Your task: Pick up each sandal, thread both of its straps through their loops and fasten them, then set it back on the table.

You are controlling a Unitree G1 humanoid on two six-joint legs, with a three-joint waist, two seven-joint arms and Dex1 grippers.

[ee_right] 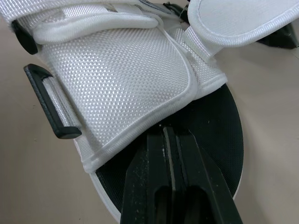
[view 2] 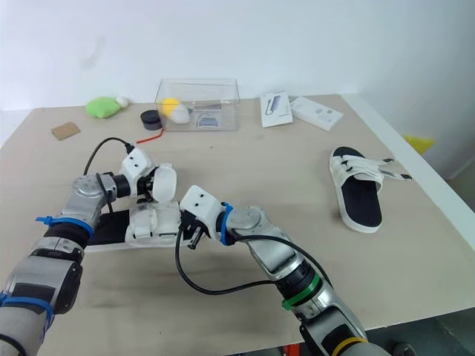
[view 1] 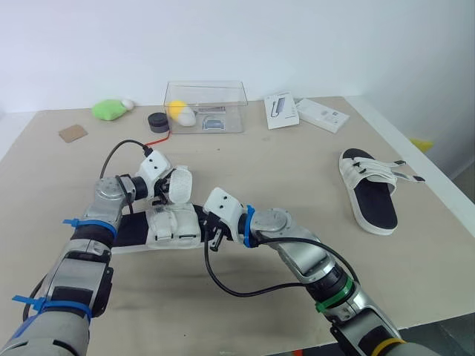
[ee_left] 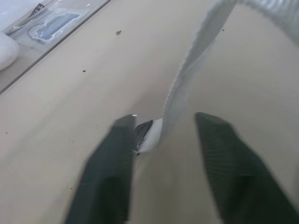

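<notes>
One white-strapped sandal point(view 1: 172, 226) with a black footbed lies flat on the table at centre left. My left gripper point(view 1: 166, 187) hovers over its far side, open, and a lifted white strap point(ee_left: 187, 79) runs up between its fingers point(ee_left: 107, 172), close to one of them. My right gripper point(ee_right: 169, 133) is shut, its tips resting on the black footbed just under the edge of the wide front strap point(ee_right: 121, 74). A black loop point(ee_right: 46, 100) sticks out beside that strap. The second sandal point(view 1: 369, 189) lies at the right, its straps loose.
At the back stand a clear box point(view 1: 205, 106) with small items, a green object point(view 1: 109, 110), a black round piece point(view 1: 157, 122), a cardboard scrap point(view 1: 73, 133) and two white packages point(view 1: 281, 110) point(view 1: 322, 115). The table's right edge runs close behind the second sandal.
</notes>
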